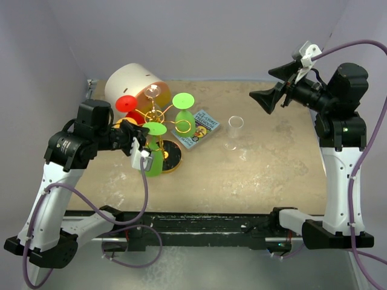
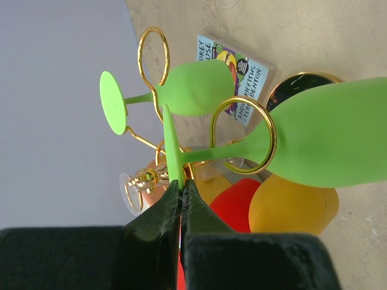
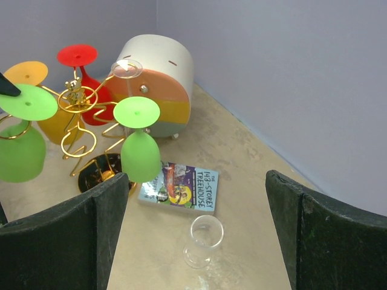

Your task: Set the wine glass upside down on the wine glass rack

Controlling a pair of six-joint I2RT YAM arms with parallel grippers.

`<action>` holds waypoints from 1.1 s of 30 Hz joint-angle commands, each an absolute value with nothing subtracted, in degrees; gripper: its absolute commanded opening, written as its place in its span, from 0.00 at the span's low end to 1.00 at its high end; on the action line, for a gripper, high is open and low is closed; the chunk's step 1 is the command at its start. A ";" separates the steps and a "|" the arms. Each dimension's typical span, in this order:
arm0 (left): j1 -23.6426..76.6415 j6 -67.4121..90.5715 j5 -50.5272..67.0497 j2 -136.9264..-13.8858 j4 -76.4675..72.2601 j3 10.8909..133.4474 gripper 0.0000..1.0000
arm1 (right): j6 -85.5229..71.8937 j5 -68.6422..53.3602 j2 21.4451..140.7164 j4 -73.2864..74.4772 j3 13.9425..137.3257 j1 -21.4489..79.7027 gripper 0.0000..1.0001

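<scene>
The gold wire wine glass rack (image 1: 156,113) stands at the back left on its round black base (image 1: 173,158). My left gripper (image 1: 140,148) is shut on the foot rim of a green wine glass (image 2: 326,133). That glass hangs upside down with its stem through a gold ring (image 2: 245,136). In the left wrist view my jaws (image 2: 181,186) pinch the thin green foot edge-on. My right gripper (image 1: 266,99) is open and empty, raised at the back right. It shows in the right wrist view (image 3: 196,175) above a clear glass (image 3: 202,238) standing on the table.
A second green glass (image 1: 183,100), a red one (image 1: 127,103), a yellow one (image 1: 126,124) and a clear one (image 1: 153,92) hang on the rack. A big white cylinder (image 1: 130,84) stands behind it. A book (image 1: 196,128) lies beside the base.
</scene>
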State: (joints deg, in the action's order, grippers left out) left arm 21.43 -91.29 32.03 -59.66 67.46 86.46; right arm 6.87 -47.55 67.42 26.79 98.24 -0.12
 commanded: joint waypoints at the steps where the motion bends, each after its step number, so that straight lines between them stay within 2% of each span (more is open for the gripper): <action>1: 21.79 -93.59 35.52 -58.74 68.23 87.11 0.00 | 7.48 -48.78 67.06 25.58 98.61 -0.44 0.97; 22: 21.80 -96.15 37.35 -58.02 72.35 85.81 0.01 | 9.38 -47.81 66.87 26.61 97.73 -0.44 0.98; 33: 21.82 -97.53 36.86 -57.83 73.37 83.27 0.07 | 10.01 -47.90 66.77 27.35 97.27 -0.44 0.98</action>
State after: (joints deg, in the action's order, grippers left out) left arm 21.52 -95.81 34.61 -58.33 71.66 84.33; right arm 8.99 -47.53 67.42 27.86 97.06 -0.12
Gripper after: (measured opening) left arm 0.063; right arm 0.980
